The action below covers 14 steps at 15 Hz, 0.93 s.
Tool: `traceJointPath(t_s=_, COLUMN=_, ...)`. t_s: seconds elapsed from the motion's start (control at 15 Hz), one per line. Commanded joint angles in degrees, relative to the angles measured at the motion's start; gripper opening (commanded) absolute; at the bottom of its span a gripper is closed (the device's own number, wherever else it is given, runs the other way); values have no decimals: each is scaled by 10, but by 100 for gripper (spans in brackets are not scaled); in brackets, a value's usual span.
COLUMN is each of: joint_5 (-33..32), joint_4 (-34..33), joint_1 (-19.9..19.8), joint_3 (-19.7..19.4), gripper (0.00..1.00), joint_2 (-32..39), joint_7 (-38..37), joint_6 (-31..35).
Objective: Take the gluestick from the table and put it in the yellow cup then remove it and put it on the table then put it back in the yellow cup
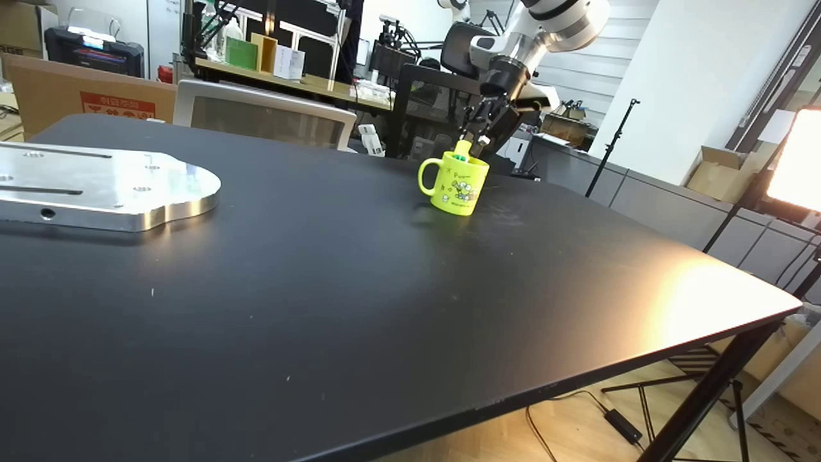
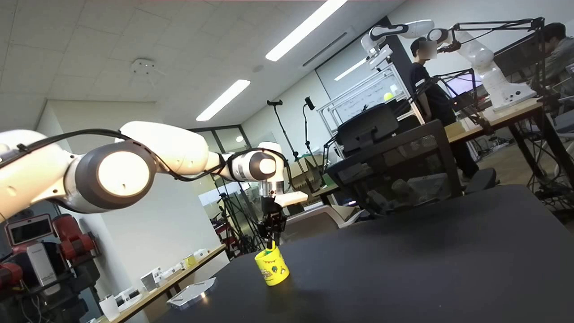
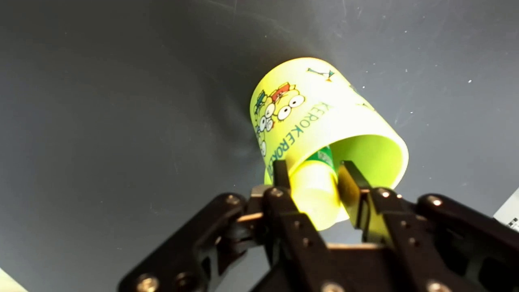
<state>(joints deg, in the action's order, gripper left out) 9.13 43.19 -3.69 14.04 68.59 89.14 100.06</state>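
In the wrist view, the counter (image 3: 121,142) is matte black, flecked with pale specks and faintly scratched. The yellow cup (image 3: 312,97) stands on it, printed with cartoon faces and lettering. The gluestick (image 3: 315,182) is in the yellow cup, its yellow end poking out past the rim. The gripper (image 3: 314,164) has a finger on either side of that end; whether it is clamped on it, I cannot tell.

In an exterior view, a silvery metal plate (image 1: 96,186) lies on the counter, well apart from the yellow cup. Warm glare covers a corner near a bright lamp (image 1: 795,163). Past the far edge are a mesh-backed chair (image 1: 269,122) and a cardboard box (image 1: 48,86).

In an exterior view, the white arm (image 2: 166,146) extends beneath a ceiling (image 2: 98,45) with strip lights (image 2: 223,99). Further back, a person (image 2: 441,107) in dark clothes stands beside a desk (image 2: 456,130) bearing a second robot arm (image 2: 504,85).
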Motion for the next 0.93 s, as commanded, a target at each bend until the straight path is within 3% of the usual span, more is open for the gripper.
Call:
traceJointPath(t_s=0.0, joint_5=-4, joint_4=-29, joint_1=8, joint_3=1, gripper=10, joint_2=4, joint_7=2, joint_6=-18)
traceJointPath(t_s=0.87, joint_5=-65, joint_4=80, joint_1=61, joint_3=-8, gripper=9, joint_2=-124, joint_7=35, joint_6=41)
